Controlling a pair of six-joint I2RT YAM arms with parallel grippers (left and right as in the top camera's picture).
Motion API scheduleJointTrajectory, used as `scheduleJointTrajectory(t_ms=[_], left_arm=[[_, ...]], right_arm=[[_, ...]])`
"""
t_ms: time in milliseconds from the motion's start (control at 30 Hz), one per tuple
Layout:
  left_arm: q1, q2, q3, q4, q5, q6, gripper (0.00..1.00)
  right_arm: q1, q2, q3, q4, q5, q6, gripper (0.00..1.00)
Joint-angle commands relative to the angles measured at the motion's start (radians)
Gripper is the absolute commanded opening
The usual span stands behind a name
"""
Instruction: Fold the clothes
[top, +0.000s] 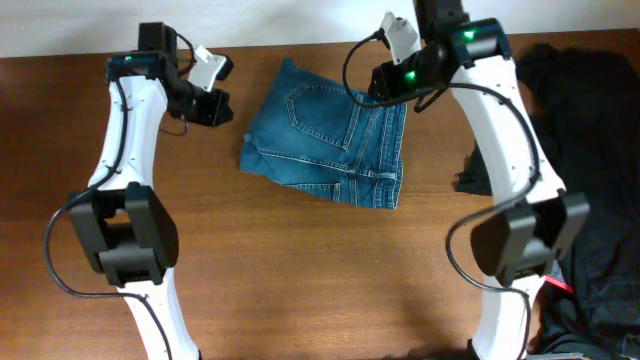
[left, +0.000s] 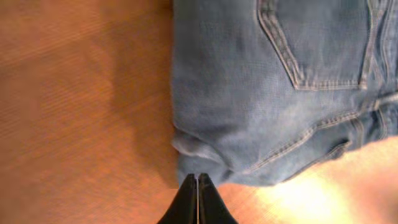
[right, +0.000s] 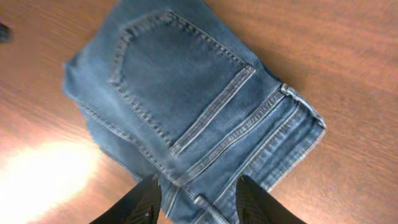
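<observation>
On the table (top: 300, 280), folded jeans (top: 325, 140)

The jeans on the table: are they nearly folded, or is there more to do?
Done: the jeans lie in a compact folded bundle, back pocket up. In hand: nothing. The left gripper is shut and empty near the bundle's edge, and the right gripper is open above the waistband. Left: probably little, perhaps some tidying. A dark heap lies on the right, untouched.

left arm (top: 128, 130), right arm (top: 500, 110): white shells, black joints, green lights | cables (top: 347, 62): black | left claw (left: 197, 179), right claw (right: 196, 186): black
</observation>
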Motion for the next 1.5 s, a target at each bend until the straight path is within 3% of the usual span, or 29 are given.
scheduleJointTrajectory(t_ms=[0, 233, 433, 667, 800, 1100, 1467], left_arm=[[0.003, -0.007, 0.006, 0.047, -0.036, 0.014, 0.09], [0.003, -0.007, 0.006, 0.073, -0.035, -0.016, 0.29], [0.002, -0.007, 0.006, 0.078, -0.035, -0.015, 0.64], [0.002, -0.005, 0.006, 0.170, -0.011, -0.015, 0.80], [0.002, -0.003, 0.006, 0.272, 0.046, -0.014, 0.97], [-0.026, 0.101, 0.006, 0.387, 0.120, 0.079, 0.99], [-0.158, 0.274, 0.006, 0.316, 0.221, 0.071, 0.99]], right_arm=[[0.019, 0.119, -0.019, 0.031, 0.019, -0.006, 0.44], [0.035, 0.333, -0.019, 0.122, 0.019, 0.032, 0.46], [0.033, 0.473, -0.019, 0.068, 0.018, 0.073, 0.53], [0.033, 0.385, 0.042, 0.021, 0.019, 0.073, 0.57], [0.033, 0.285, 0.187, -0.048, 0.019, 0.073, 0.59], [0.032, 0.107, 0.510, -0.244, 0.021, 0.072, 0.59], [0.032, 0.066, 0.531, -0.286, 0.044, 0.073, 0.59]])
